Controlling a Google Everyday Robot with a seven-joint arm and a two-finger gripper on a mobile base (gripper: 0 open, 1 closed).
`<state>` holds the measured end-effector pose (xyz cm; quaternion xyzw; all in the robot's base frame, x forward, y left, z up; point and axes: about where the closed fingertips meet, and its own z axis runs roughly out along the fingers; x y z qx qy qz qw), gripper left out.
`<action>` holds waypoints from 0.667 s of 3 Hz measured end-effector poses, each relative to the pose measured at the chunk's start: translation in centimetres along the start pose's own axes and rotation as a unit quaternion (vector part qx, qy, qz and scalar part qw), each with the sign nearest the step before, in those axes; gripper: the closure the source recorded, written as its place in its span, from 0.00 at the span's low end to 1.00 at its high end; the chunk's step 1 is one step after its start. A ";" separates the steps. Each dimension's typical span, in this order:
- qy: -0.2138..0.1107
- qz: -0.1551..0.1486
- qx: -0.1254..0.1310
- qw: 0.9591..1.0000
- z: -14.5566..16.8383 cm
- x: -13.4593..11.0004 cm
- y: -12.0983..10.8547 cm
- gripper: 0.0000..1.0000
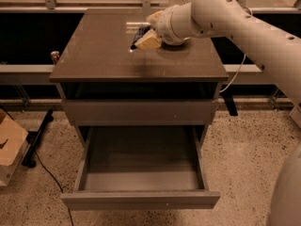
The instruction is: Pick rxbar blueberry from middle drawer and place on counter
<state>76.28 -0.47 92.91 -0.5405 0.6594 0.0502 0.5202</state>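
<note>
Counter [103,55] is glossy, smooth (reflects light); floor [244,145] rough, speckled; matt tan gripper [144,31] above counter releases dark rxbar blueberry [139,36].

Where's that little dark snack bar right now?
In the camera view, the snack bar is being released from the robot's pincer, low over the back half of the counter, about midway across, well above the open drawer.
</note>
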 end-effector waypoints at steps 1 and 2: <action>0.000 0.000 -0.001 1.000 0.1 0.0 0.1 0.00; 0.000 0.000 -0.001 1.000 0.1 0.0 0.1 0.00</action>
